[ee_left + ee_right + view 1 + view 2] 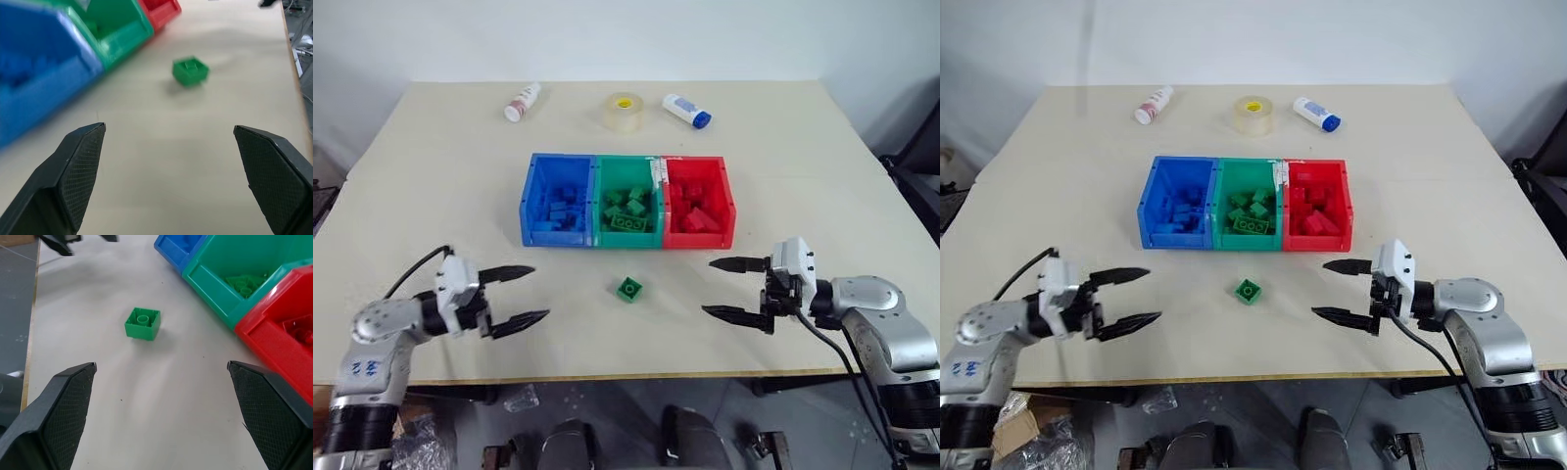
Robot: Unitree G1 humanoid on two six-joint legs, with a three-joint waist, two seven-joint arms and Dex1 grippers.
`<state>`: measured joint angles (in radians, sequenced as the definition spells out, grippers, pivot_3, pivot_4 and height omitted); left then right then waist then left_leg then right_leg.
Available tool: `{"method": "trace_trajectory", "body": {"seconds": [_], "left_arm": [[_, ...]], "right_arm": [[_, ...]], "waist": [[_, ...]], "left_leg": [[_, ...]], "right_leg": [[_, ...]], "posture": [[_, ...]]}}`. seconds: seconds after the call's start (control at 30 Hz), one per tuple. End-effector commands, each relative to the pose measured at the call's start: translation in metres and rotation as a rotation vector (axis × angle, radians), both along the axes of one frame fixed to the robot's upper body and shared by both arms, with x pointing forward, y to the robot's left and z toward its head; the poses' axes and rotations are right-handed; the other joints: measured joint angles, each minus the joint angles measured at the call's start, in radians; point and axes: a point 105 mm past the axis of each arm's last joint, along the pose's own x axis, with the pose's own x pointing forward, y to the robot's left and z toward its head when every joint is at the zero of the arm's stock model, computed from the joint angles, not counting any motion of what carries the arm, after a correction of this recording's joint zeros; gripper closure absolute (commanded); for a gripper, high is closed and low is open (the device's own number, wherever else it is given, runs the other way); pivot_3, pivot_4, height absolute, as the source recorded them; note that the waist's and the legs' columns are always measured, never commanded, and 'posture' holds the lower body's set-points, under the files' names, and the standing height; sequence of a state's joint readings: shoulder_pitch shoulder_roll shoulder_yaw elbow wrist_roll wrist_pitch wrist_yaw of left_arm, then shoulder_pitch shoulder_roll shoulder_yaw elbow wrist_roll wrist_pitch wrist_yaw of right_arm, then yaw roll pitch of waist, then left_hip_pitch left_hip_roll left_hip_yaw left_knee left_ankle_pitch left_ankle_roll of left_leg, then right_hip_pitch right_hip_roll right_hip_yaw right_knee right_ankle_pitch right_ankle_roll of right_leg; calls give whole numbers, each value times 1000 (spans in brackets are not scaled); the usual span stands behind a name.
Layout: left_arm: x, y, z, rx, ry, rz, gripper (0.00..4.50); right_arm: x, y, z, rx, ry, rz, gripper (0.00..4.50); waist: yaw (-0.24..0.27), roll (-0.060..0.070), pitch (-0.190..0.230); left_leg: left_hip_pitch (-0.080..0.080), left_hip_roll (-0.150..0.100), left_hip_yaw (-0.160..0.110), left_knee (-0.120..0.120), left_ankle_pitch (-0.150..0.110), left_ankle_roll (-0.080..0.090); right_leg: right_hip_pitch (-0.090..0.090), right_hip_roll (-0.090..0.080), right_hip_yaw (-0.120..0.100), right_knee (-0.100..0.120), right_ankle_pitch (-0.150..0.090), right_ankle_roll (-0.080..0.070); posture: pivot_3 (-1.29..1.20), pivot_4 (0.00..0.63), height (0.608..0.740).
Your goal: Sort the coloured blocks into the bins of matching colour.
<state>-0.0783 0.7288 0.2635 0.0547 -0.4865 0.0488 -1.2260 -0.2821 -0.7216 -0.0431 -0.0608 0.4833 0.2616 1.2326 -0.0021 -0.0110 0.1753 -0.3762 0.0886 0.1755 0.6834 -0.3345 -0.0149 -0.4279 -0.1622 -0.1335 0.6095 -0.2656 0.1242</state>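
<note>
One small green block (629,289) lies alone on the table, in front of the green bin (628,204). The three bins stand joined in a row: blue bin (558,201), green, red bin (700,202). Each bin holds several blocks of its own colour. My left gripper (516,295) hovers open over the near left of the table, pointing toward the loose block, nothing between its fingers. Opposite it, my right gripper (732,288) is open too, to the right of the block (142,323) and empty.
Along the table's far side lie a white bottle with a red label (523,102), a roll of clear tape (623,112) and a white bottle with a blue cap (686,110). The table's front edge (626,376) runs just below both grippers.
</note>
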Motion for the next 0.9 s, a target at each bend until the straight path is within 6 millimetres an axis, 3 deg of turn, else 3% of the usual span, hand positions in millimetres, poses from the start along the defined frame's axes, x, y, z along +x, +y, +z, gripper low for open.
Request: {"method": "trace_trajectory", "body": {"seconds": [0.03,0.2,0.43,0.67,0.9], "left_arm": [[-8,10,8,20,-40,-7,46],[-5,-17,11,-11,-72,-45,46],[18,-84,5,-70,-109,-96,46],[42,-121,-22,-17,-117,-109,46],[47,-154,-35,-15,-105,-183,46]], "right_arm": [[3,0,11,-5,-44,21,0],[6,5,13,-2,-51,32,0],[5,6,16,-3,-67,22,0],[0,3,15,4,-73,-21,0],[-9,-1,13,9,-71,-67,0]], "waist": [[-1,0,0],[-1,0,0],[0,0,0],[-2,0,0],[1,0,0]], "left_leg": [[0,0,0,0,0,0],[0,0,0,0,0,0],[0,0,1,0,0,0],[0,0,1,0,0,0],[0,-1,0,1,0,0]], "right_leg": [[0,0,0,0,0,0],[0,0,0,2,0,0],[1,0,0,4,0,1],[0,0,0,3,0,1],[1,0,0,2,1,1]], "posture": [[0,150,740],[0,150,740],[0,150,740],[0,150,740],[0,150,740]]}}
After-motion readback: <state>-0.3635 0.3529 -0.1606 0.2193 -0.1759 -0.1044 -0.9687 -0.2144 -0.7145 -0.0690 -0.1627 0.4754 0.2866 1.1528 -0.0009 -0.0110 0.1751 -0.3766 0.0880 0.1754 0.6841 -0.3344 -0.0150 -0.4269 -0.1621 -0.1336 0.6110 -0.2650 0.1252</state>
